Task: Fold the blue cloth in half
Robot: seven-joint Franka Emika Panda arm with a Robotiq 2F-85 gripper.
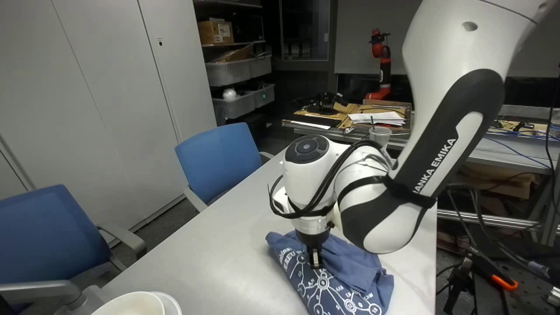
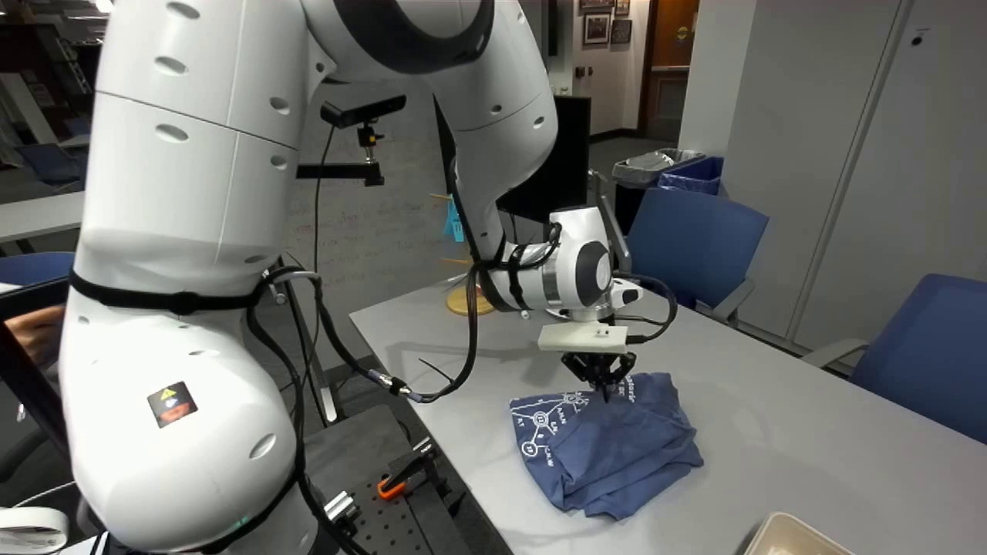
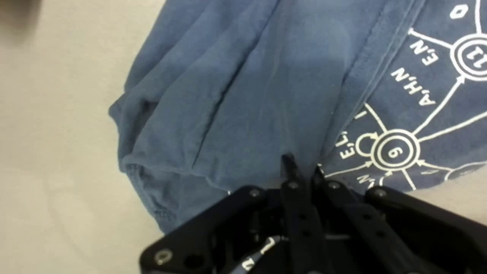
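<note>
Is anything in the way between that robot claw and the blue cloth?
Nothing visible: in both exterior views the gripper points down at the blue cloth, with no object between them. It grips the cloth.

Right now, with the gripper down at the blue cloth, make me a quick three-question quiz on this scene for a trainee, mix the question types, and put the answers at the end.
1. True or false: the blue cloth lies perfectly smooth on the table, without a crease.
2. Multiple choice: what colour is the print on the cloth? A) orange B) green C) white
3. Short answer: in both exterior views, which way does the gripper point?

Key:
1. False; it is rumpled, with several creases.
2. C
3. Downward, toward the cloth.
</note>
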